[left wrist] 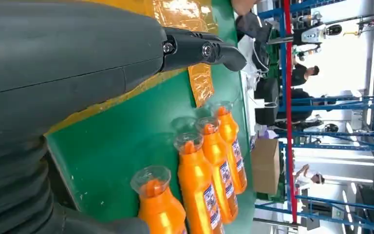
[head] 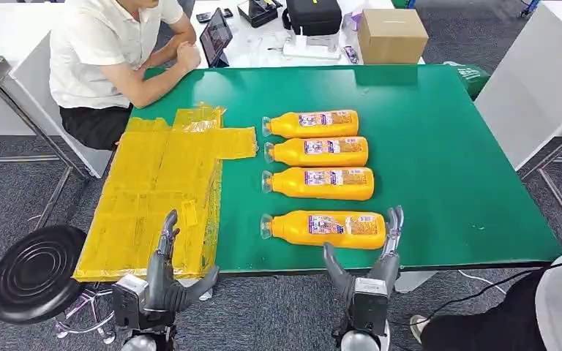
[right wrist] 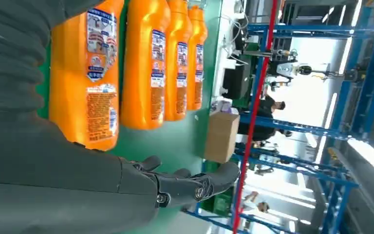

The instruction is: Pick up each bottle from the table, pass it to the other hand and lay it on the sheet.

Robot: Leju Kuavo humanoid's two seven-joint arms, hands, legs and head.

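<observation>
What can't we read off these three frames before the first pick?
- Nearest bottle: its base end, head view, is behind the right hand's fingers; contact can't be judged.
- Same bottle, left wrist view: body cut off by the frame edge.
- Bottle labels: print too small to read.
- Yellow sheet: near end hidden behind the left hand, head view.
- Farthest bottle, right wrist view: cap cut off by the edge.

green table [head: 439, 146] bare right of bottles [head: 322, 153]
</observation>
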